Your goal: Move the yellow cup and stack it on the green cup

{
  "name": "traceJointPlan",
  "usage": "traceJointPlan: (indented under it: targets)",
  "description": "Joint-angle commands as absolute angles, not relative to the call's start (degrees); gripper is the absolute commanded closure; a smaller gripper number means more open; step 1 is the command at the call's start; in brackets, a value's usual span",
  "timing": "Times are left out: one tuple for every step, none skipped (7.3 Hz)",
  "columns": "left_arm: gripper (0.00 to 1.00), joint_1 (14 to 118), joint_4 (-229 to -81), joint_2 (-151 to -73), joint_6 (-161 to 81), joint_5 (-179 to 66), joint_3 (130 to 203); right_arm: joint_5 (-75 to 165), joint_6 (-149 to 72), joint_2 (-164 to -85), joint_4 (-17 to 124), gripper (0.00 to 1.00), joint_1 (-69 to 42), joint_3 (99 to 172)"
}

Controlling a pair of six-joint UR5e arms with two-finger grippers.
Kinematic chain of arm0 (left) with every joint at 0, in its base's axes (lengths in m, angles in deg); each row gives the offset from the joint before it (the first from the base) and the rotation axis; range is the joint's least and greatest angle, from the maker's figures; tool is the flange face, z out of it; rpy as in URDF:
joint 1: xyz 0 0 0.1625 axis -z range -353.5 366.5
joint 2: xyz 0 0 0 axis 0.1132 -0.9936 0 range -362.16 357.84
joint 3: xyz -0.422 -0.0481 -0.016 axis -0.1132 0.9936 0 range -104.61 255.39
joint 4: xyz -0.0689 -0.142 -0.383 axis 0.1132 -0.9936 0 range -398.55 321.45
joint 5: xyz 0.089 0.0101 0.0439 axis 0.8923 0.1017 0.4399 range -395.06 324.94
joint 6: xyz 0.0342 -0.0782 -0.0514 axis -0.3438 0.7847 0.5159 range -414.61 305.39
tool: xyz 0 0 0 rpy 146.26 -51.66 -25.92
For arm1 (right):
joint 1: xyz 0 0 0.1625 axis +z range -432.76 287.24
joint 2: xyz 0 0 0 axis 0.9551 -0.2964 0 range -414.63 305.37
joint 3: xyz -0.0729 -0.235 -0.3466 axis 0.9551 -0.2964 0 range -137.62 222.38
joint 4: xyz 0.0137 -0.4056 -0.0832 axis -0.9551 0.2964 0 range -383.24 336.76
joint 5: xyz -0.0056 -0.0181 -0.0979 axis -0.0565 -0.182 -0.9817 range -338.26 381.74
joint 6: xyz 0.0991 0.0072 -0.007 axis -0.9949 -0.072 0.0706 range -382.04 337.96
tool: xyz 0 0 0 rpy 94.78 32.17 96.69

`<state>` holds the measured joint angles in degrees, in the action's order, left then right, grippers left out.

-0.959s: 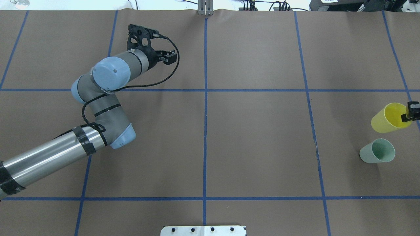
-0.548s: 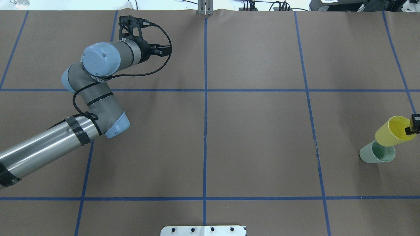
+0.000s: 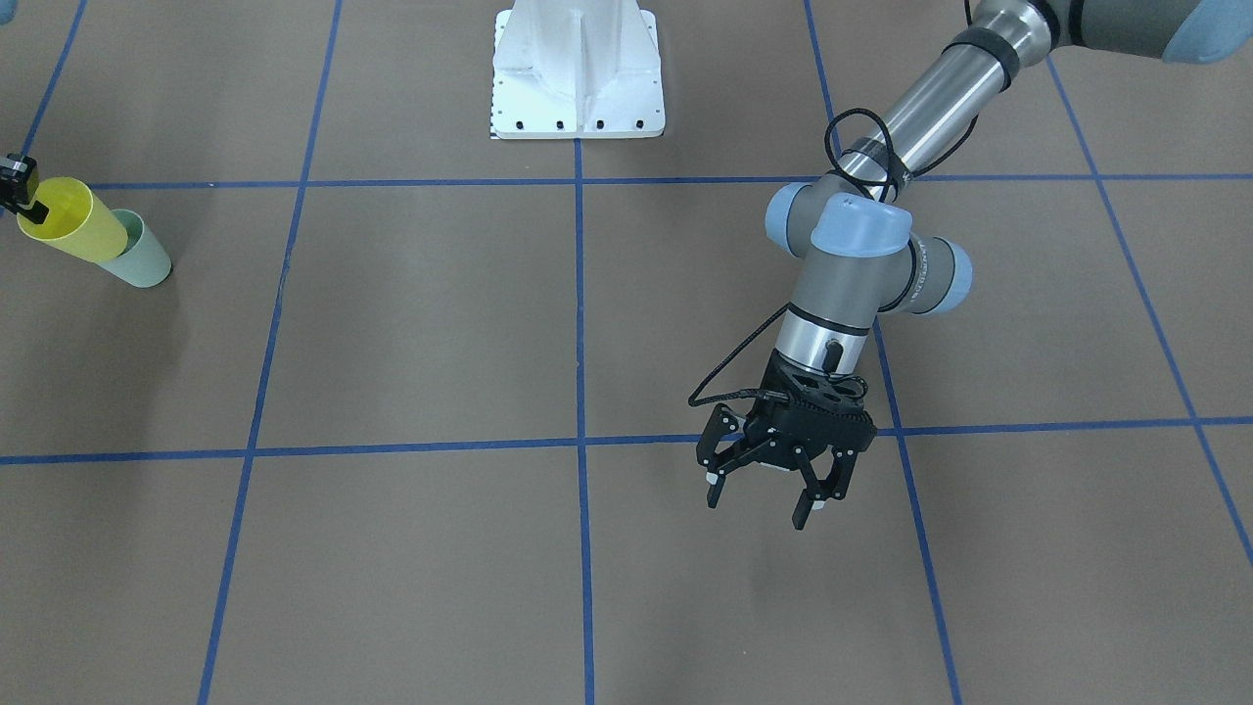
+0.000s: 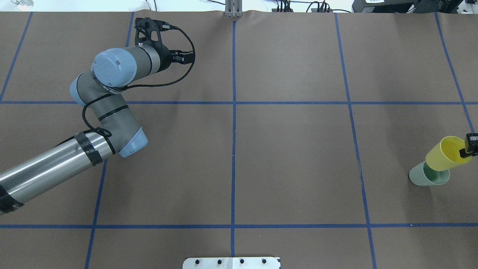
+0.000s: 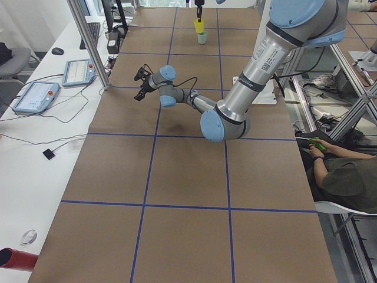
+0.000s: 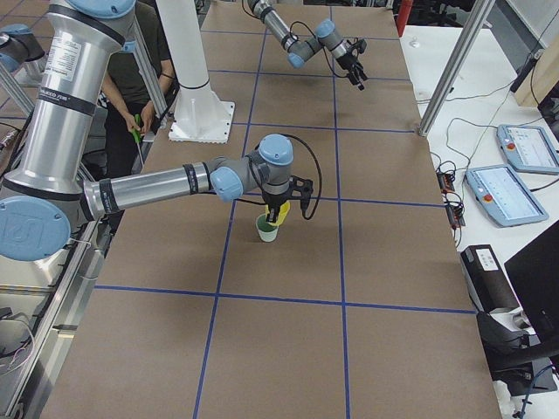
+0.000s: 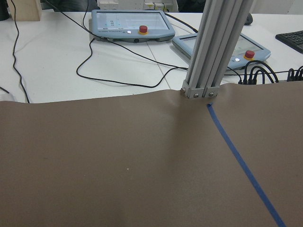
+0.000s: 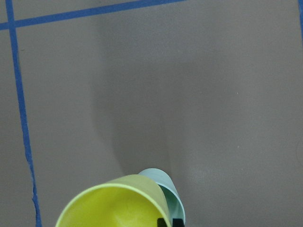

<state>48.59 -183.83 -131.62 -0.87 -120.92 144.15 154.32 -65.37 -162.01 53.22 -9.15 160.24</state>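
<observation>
Our right pincer (image 4: 468, 148) is clamped on the rim of the yellow cup (image 4: 446, 154). It holds the cup just over the green cup (image 4: 424, 177), which stands on the table (image 4: 291, 149) at our right side. The yellow cup leans a bit, with its bottom at the green mouth. We cannot tell if it is in. We think it must go straight down. Our left pincer (image 3: 759, 504) is far off, spread apart and empty.

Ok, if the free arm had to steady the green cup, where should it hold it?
Probably its lower wall, from the side facing the table's middle. The green cup stands upright, mouth up. The yellow cup, tilted in the right gripper that pinches its rim, crowds the mouth, so a rim grip looks blocked.
</observation>
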Motion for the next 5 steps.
traceJointPlan:
  targets:
    - [0.0, 48.6, -183.92, -131.62, -0.3, -121.02, 144.12, 155.6, -65.37, -162.47, 53.23, 1.0, -9.21, 160.15]
    - [0.0, 48.6, -183.92, -131.62, -0.3, -121.19, 144.12, 155.6, -65.37, -162.56, 53.23, 1.0, -9.39, 160.15]
    - [0.0, 48.6, -183.92, -131.62, -0.3, -121.19, 144.12, 155.6, -65.37, -162.56, 53.23, 1.0, -9.39, 159.98]
    - [0.0, 48.6, -183.92, -131.53, -0.21, -121.19, 144.12, 155.6, -65.37, -162.47, 53.23, 1.0, -9.48, 159.63]
    - [0.0, 48.6, -183.92, -131.53, -0.21, -121.19, 144.12, 155.6, -65.37, -162.47, 53.23, 0.89, -9.57, 159.54]
